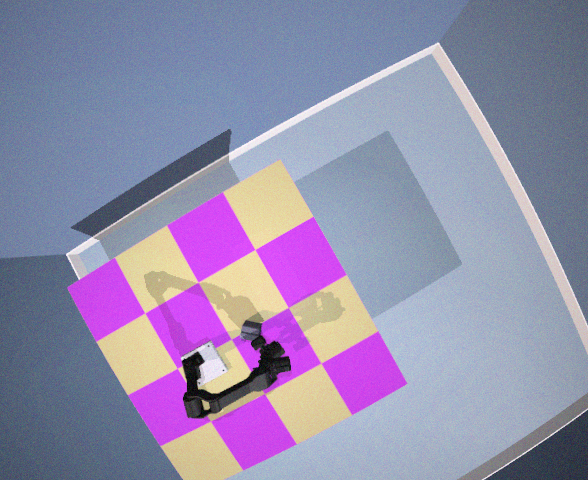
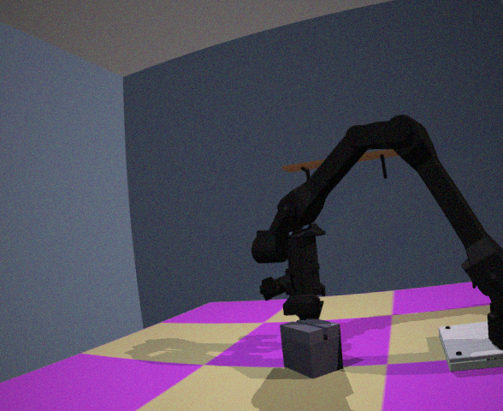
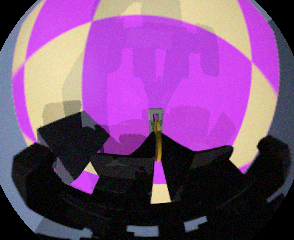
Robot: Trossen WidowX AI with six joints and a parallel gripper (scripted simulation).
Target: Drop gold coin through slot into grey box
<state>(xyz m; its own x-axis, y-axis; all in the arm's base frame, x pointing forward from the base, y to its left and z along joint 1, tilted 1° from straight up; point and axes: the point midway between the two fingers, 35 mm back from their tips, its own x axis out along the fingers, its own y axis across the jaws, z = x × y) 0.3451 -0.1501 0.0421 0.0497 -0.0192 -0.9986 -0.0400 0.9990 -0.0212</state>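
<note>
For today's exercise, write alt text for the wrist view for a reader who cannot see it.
A thin gold coin, seen edge-on, is pinched between the dark gripper fingers at the centre. Its far edge sits in a small dark-green holder on a purple-and-tan checkered table.

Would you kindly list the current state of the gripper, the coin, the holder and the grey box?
gripper: shut on the coin, pointing straight down, low on the wrist-camera side of the box.
coin: on edge, pinched between the fingers.
holder: small green outline just beyond the coin; whether the coin has left it cannot be told.
grey box: closed, upright on the checkered mat.
</note>
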